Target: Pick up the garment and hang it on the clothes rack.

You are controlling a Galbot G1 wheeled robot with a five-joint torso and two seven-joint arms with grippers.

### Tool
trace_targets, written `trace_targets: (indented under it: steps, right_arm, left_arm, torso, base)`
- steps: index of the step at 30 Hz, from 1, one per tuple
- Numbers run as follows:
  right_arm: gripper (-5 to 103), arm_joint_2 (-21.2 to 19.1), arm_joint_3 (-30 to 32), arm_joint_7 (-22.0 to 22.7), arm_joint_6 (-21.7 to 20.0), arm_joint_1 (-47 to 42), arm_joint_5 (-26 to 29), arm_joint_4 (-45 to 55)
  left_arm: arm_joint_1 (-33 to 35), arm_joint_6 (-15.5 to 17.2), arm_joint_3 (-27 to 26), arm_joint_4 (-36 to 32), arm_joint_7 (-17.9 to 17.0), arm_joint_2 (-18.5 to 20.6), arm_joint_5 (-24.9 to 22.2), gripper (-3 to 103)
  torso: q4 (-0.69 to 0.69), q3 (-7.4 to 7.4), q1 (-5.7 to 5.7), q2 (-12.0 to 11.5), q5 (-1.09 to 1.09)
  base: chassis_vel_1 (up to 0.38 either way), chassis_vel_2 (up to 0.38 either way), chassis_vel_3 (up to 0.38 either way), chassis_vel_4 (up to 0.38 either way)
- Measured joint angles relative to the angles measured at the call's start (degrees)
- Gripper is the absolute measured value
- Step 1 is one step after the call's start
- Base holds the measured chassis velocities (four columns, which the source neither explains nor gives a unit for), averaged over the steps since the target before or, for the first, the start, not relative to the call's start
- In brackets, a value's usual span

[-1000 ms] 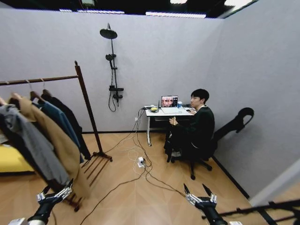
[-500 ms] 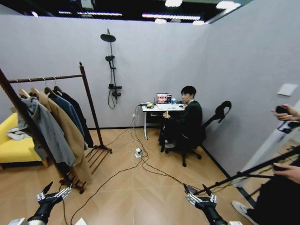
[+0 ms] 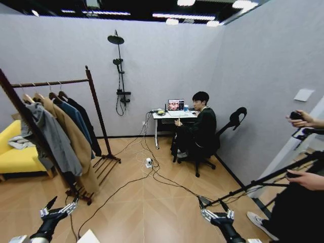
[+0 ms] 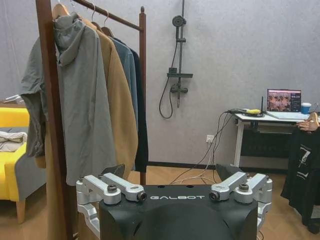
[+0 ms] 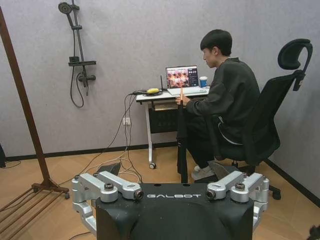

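The clothes rack (image 3: 96,111), dark reddish-brown wood, stands at the left of the room. Several coats hang on its rail. The garment (image 3: 87,125), a black one with a white print on a hanger, is held by the seated person beside the desk. The left wrist view shows the garment (image 4: 142,125) at the right edge, held up on its hanger near the desk, with the clothes rack (image 4: 50,130) close. My left gripper (image 3: 61,205) (image 4: 172,175) is open, low and short of the rack. My right gripper (image 3: 211,205) (image 5: 167,172) is open over bare floor.
A yellow sofa (image 3: 14,160) sits behind the rack. Cables and a power strip (image 3: 150,163) trail across the wooden floor. A person sits on an office chair at a small desk (image 3: 173,115). A tripod leg (image 3: 263,178) and a standing person's hands are at the right.
The whole picture has shifted, so the camera moved: the rack now sits farther off and more fully in view, and a tripod and standing person came into view at right. Both grippers remain open.
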Motion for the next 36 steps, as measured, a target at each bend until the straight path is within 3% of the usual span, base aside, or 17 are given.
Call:
trace_targets:
  steps: [36]
  right_arm:
    - [100,0.0,0.0,0.0,0.0,0.01,0.0,0.0]
  left_arm:
    - [-0.02,0.0,0.01,0.0,0.0,0.0,0.0,100]
  torso:
    - [-0.02,0.02,0.06,-0.03,-0.01]
  base:
    - [0.006,-0.007,-0.011,0.011]
